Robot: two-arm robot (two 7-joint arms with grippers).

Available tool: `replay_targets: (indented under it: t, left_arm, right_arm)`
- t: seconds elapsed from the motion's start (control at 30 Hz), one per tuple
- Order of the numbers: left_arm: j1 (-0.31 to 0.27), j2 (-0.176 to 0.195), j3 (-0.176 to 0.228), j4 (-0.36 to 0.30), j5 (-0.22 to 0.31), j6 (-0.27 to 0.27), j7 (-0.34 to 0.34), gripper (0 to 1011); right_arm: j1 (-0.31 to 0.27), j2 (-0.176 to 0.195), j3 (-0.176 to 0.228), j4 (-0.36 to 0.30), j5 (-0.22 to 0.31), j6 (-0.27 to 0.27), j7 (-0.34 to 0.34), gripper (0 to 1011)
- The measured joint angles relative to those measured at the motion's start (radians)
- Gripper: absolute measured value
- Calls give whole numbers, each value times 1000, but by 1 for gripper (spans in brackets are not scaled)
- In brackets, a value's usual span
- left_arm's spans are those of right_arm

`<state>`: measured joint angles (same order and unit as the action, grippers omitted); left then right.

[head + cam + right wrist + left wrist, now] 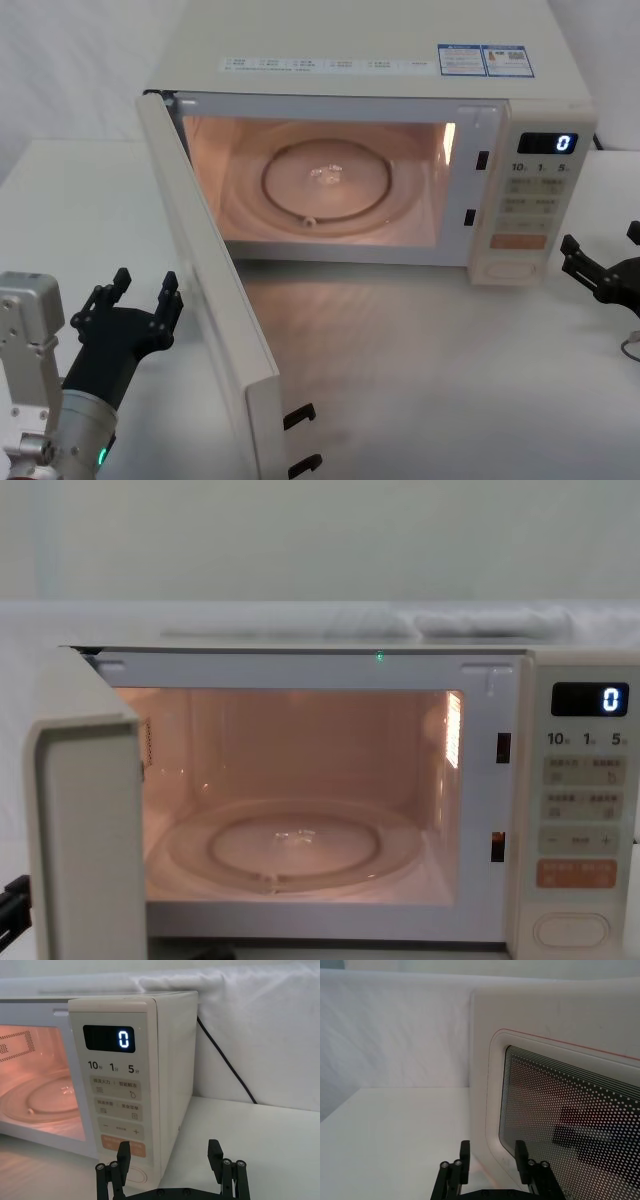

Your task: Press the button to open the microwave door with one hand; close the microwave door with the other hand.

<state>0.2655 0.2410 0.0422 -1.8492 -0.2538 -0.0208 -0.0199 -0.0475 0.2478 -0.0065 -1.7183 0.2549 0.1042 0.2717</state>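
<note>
Cream-white microwave [380, 60] on a white table [450, 350], with the microwave door [215, 290] swung wide open toward the robot on its left-side hinge. The door's free edge, bearing two dark latch hooks [300, 415], points at the camera in the head view; the lit cavity shows a glass turntable [325, 180] on the floor of the oven.

Left gripper [138, 300]: low on the left of the head view, just outside the open door's outer face, fingers spread apart and holding nothing. In the left wrist view its two fingertips [465, 1152] lie close before the door's lower corner, beside the dotted window [570, 1125] with its thin pink outline; contact cannot be judged.

Right gripper [600, 265]: at the right edge of the head view, beside the microwave's right side near the keypad panel [530, 200], fingers wide apart and empty.

The button [510, 268], a wide cream pill-shaped key, lies at the bottom of the keypad panel below the orange key [518, 241]; the right wrist view shows it [135, 1176] near the right gripper's fingertip [123, 1152], apart from it. Display [547, 143] reads 0.
</note>
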Motion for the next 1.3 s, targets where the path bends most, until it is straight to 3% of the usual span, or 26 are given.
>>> replay_targets:
  t: [0.4, 0.63, 1.3]
  left_arm:
    - [0, 0, 0, 0, 0, 0, 0, 197]
    - [0, 0, 0, 0, 0, 0, 0, 1]
    - [0, 0, 0, 0, 0, 0, 0, 0]
  right_arm:
    - [0, 0, 0, 0, 0, 0, 0, 1002]
    - [0, 0, 0, 0, 0, 0, 0, 1002]
    - [0, 0, 0, 0, 0, 0, 0, 1002]
